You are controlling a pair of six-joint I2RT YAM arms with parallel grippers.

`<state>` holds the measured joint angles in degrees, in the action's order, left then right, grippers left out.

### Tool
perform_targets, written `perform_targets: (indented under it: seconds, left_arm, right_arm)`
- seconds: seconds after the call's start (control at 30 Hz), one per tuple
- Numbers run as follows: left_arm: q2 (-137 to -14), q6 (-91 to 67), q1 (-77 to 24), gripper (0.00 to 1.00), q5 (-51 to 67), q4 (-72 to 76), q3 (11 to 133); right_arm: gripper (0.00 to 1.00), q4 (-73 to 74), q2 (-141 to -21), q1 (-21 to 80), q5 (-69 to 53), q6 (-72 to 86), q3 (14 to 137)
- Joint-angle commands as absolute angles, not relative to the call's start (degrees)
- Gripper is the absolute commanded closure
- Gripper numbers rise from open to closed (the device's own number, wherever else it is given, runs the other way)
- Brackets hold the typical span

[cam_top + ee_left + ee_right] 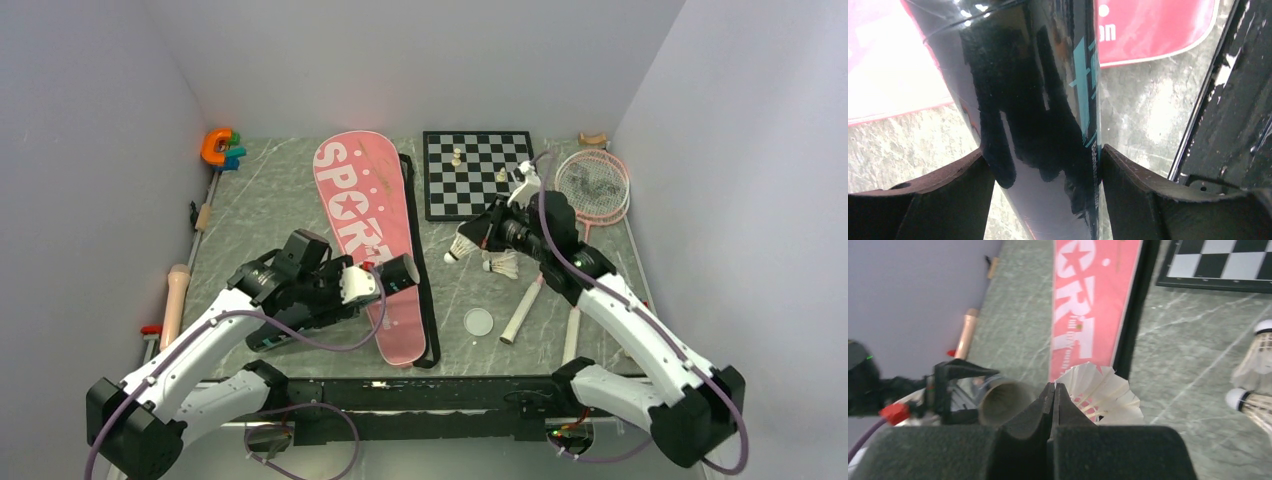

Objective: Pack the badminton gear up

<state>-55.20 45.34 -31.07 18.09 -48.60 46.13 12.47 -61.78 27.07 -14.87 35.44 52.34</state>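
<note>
Left fingers (362, 283): spread wide and clamped on the long black tube (1033, 75), one pad on each flank. The tube crosses the lower end of the pink SPORT bag (350, 195), and its open mouth (lower left of the right wrist frame) faces my right side. The bag runs from top centre down to the near edge, with its black strap (425, 290) along its right border.

Right fingers (1053, 390): pressed together on the feather rim of a shuttlecock (1100, 390), just right of the strap. It is lifted off the desk (280, 200).

Two more shuttlecocks (1255, 360) lie close together at the right edge of the right wrist frame. The rackets (592, 185) lie beyond them, with their heads near the right wall and their white handles pointing toward the near edge.

Room: bare desk shows between the strap and the handles, apart from a small round disc (479, 320). There is more bare desk to the left of the bag. The chessboard (478, 175) sits upper centre-right, its left edge just beside the strap.
</note>
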Motion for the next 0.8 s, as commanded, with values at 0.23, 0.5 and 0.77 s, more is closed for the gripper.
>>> perform_targets:
  seconds: [0.23, 0.5, 0.77]
  left_arm:
    - [-56.4, 38.9, -30.5, 0.71, 20.8, -43.8, 50.9]
    - [-54.2, 40.1, -30.6, 0.70, 22.2, -44.8, 50.0]
    - [-52.8, 40.5, -30.6, 0.70, 23.3, -44.8, 50.1]
  right_arm:
    - [1.00, 1.2, -53.5, 38.0, -3.0, 45.7, 48.4]
    - [1.00, -2.8, -58.2, 43.7, 2.9, 45.5, 50.3]
    - [1.00, -8.1, -60.9, 46.5, 4.2, 48.0, 49.9]
